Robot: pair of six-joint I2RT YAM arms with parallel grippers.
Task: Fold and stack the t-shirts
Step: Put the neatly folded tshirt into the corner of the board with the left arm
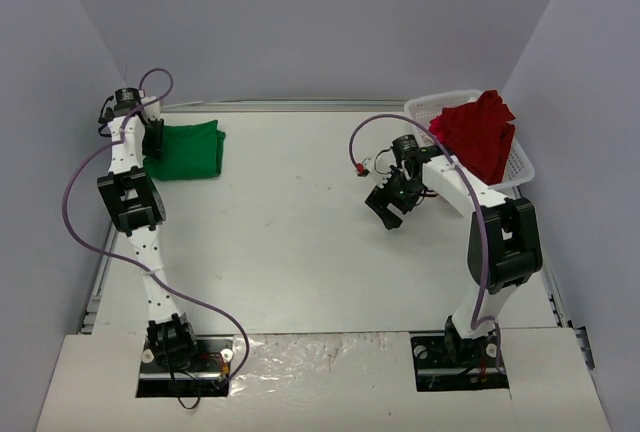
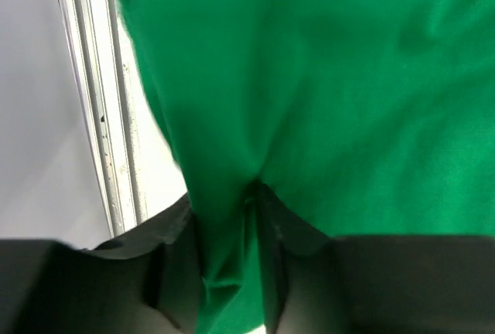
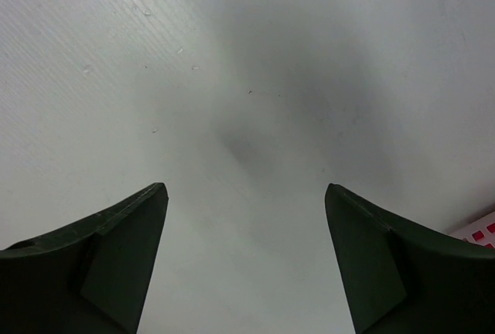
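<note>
Currently the green t-shirt (image 1: pixel 188 150) lies folded into a compact rectangle at the far left corner of the table (image 1: pixel 300 242), and the left gripper (image 1: pixel 152 138) sits at its left edge. The step in hand appears to be setting down the finished fold. To do it well, part the jaws fully before lifting. Then draw straight up, so that the pinched pleat is not dragged and the layers are not disturbed. The red t-shirt (image 1: pixel 482 132) sits heaped and unfolded in the white basket (image 1: pixel 522 170) at the far right. The right gripper (image 1: pixel 388 208) hovers above bare table near it, jaws spread and holding nothing.

The overhead view gives the layout but hides the left jaws behind the wrist. The left wrist view supplies that detail: the fingers (image 2: pixel 172 260) stand close together, pinching a narrow pleat of green cloth, with the table's edge rail (image 2: pixel 97 117) just beside. The right wrist view confirms the wide, vacant gap.
</note>
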